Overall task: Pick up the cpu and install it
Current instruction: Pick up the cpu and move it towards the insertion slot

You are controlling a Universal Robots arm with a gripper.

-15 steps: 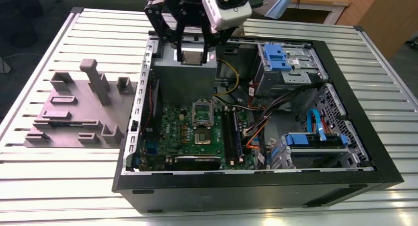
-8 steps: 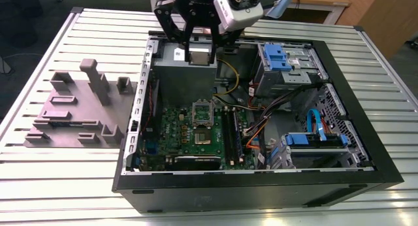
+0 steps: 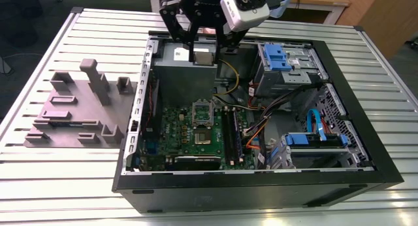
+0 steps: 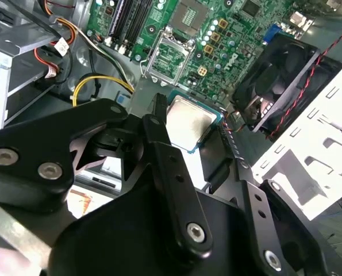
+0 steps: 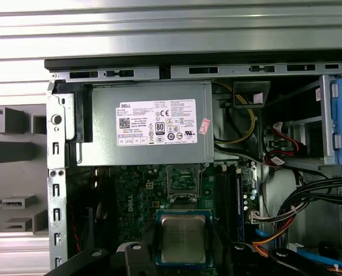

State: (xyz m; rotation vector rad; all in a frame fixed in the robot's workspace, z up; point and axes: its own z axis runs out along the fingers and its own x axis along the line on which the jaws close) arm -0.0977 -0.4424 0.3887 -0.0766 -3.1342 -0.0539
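You'll see the cpu [image 5: 183, 238] dull silver-grey with a teal rim, and the gripper [image 5: 184, 253] black. The motherboard [image 5: 136, 195] is green, the power supply [image 5: 102, 138] grey with a white label [image 5: 155, 122], and the tabletop [image 3: 65, 187] ribbed silver.

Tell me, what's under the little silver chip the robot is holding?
Past the cpu, gripped by the end effector, the green motherboard and its socket frame show. What sits straight beneath the cpu is covered by it.

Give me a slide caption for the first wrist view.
The gripper holds the cpu above the open computer case, socket and power supply in sight.
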